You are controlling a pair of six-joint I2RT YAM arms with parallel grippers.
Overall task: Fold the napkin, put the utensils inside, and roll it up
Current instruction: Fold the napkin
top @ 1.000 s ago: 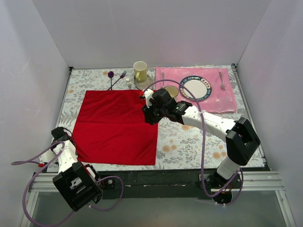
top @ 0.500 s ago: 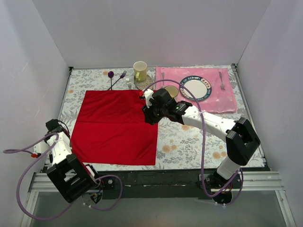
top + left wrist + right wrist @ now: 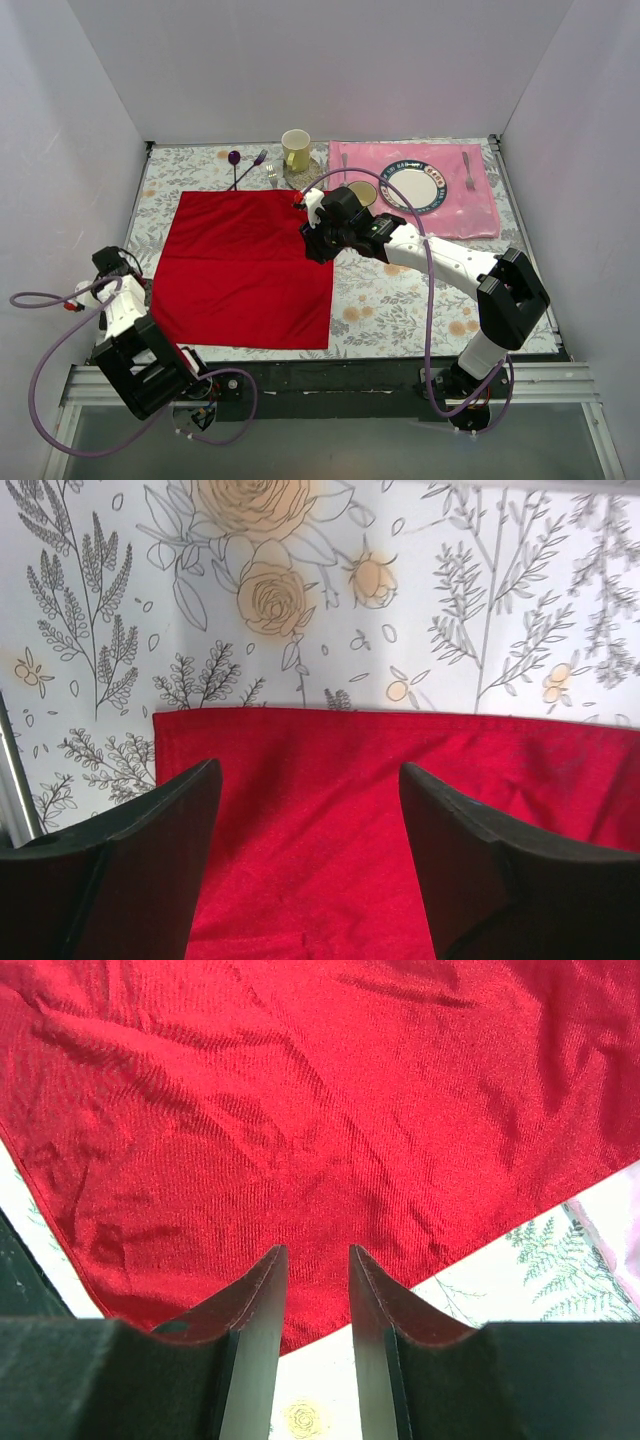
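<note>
The red napkin lies spread flat on the flowered table. My left gripper is at the table's left side, by the napkin's left edge. In the left wrist view it stands open, with the napkin and one of its corners below the jaws and nothing between them. My right gripper is raised at the napkin's right edge. Its jaws stand a narrow gap apart over the cloth and pinch nothing. A fork with silver tines lies just past the napkin's far edge.
A yellow mug stands at the back. A purple spoon and fork lie left of it. A pink placemat at the back right carries a plate, a silver fork and a spoon.
The left gripper has gone from shut to open, and the left arm has swung further from the near edge along the table's left side. The right arm has stayed put.
</note>
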